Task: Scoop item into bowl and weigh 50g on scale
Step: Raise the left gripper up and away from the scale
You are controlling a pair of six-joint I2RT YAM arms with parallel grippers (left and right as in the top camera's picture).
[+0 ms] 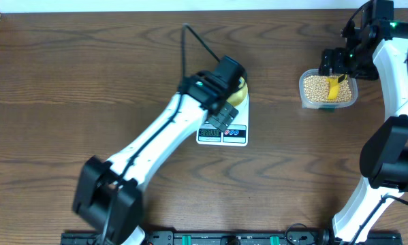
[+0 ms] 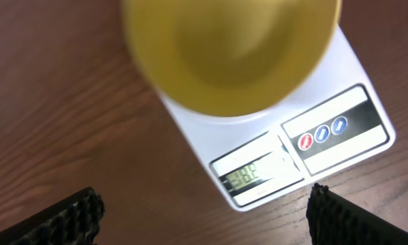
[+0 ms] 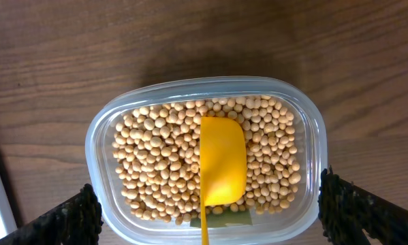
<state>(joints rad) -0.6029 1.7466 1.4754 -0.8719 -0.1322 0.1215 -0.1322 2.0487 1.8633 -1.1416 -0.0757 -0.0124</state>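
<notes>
My left fingers (image 2: 60, 221) hang wide apart, empty, the bowl (image 2: 231, 47) on the scale (image 2: 340, 88) just beyond them. My right fingers (image 3: 64, 221) gape, empty, above the tub (image 3: 101, 136) of beans (image 3: 156, 156), the scoop (image 3: 223, 160) between them.

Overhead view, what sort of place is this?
Probably a robotics lab bench, not a home kitchen: a left arm and right arm work at a wood-grain table with a digital scale, a yellow bowl and a tub of beans.
</notes>
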